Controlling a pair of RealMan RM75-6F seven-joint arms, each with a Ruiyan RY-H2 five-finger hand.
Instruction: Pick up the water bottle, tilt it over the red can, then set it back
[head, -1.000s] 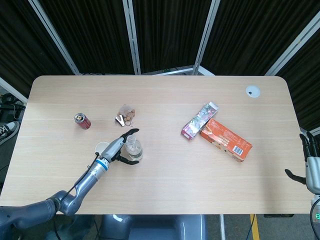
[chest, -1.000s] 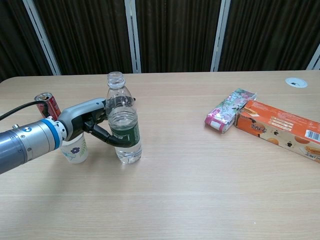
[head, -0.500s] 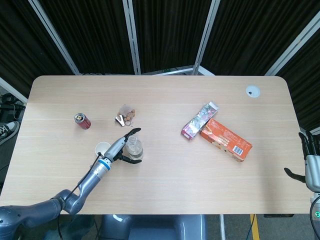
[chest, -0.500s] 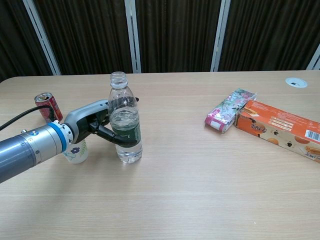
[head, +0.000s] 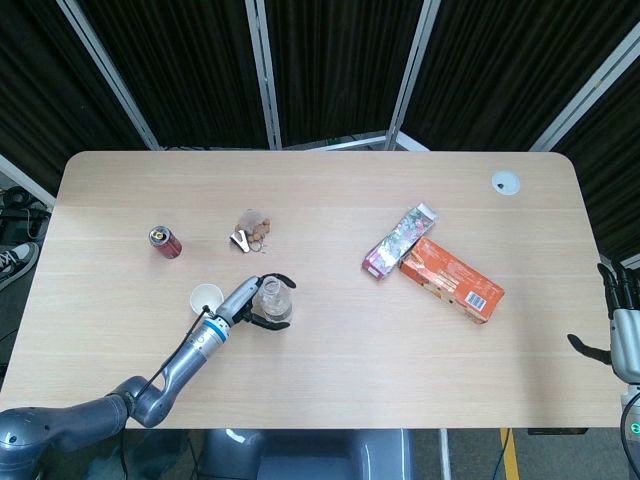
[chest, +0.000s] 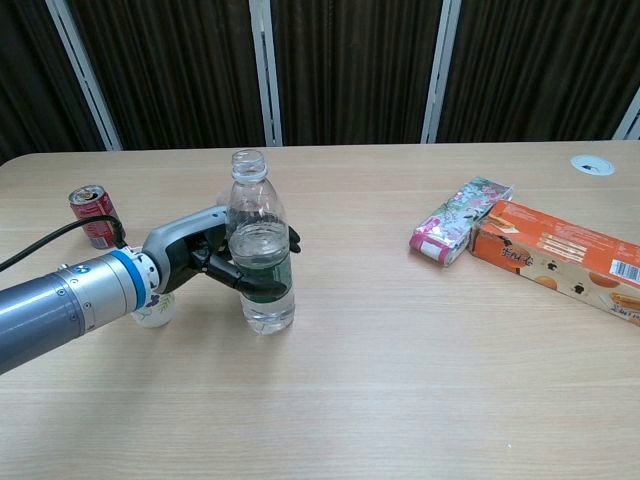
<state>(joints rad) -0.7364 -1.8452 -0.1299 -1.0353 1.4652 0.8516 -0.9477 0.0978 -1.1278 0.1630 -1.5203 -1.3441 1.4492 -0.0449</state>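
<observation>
Sliding a little toward the table's (chest: 420, 400) right edge since a second ago, the water bottle (chest: 261, 250) is standing upright near the front-left part, the left hand (chest: 205, 260) wrapping its green label. The right hand (head: 622, 325) is hanging off the right edge; whether its fingers are apart, I cannot tell. Lifting should stay vertical, since the bottle looks uncapped. The paper cup (head: 206, 297) is sitting between it and the red can (chest: 92, 215).

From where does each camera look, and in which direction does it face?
Head view: sits high, looks steeply down on the whole table; shows the left hand with its arm, and the right hand at the right edge.
Chest view: sits low at the near edge, looks across the table; shows only the left hand and forearm.
Both share the bottle, can, cup and boxes.
</observation>
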